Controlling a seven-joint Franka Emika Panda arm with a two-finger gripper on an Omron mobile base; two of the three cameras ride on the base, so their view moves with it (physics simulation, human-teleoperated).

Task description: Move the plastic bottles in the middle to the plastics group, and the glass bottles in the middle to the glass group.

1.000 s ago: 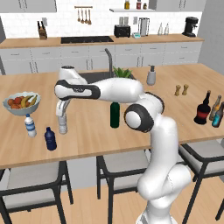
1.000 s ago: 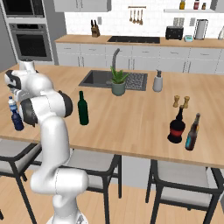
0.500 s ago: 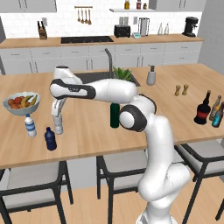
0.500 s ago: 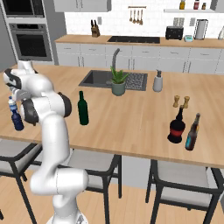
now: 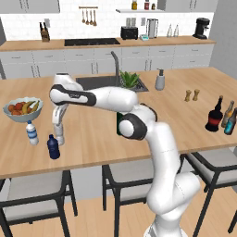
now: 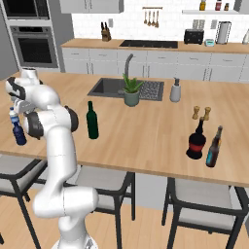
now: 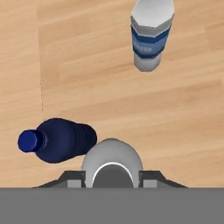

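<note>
I can read no text, brand, number or sign anywhere. The small clear plastic bottle with the white cap [image 7: 151, 37] wears a blue label band, but I find no letters on it, only plain colour. The squat black round-bodied glass bottle [image 6: 196, 142] carries a red band, too small and blurred for me to make out any writing. The small dark navy plastic bottle [image 7: 57, 140] bears no marking I can see.

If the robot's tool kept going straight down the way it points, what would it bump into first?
The tool is already closed on the small grey bottle and points down, so that bottle would probably press onto the wooden counter, beside the navy bottle.
</note>
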